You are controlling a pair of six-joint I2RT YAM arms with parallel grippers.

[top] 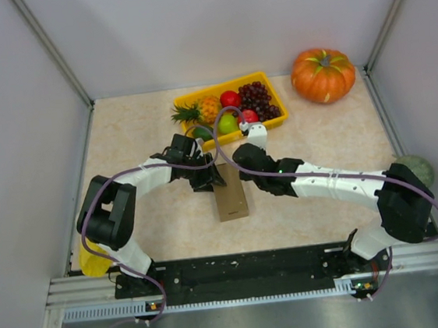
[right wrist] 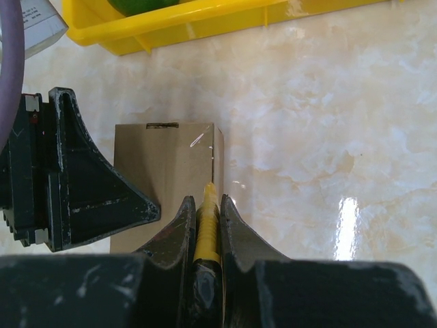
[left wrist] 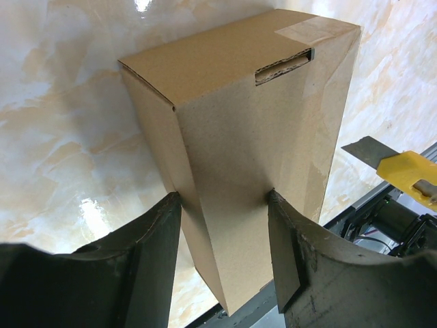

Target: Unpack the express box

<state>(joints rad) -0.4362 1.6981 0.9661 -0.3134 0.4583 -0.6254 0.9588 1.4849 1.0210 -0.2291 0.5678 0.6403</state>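
Note:
The express box [top: 231, 199] is a plain brown cardboard box lying on the table in front of the arms. My left gripper [top: 211, 180] is shut on its far end; in the left wrist view both fingers [left wrist: 153, 239] press the sides of the box [left wrist: 239, 130]. My right gripper [top: 234, 169] is shut on a yellow utility knife [right wrist: 207, 229]. The knife's tip sits at the right top edge of the box [right wrist: 164, 167]. The knife and its grey blade [left wrist: 399, 167] also show in the left wrist view.
A yellow fruit tray [top: 270, 79] with grapes, apples and a pineapple stands behind the box. An orange pumpkin [top: 322, 75] is at the back right. A green melon [top: 418, 168] lies at the right edge. A yellow object [top: 91, 263] sits by the left arm's base.

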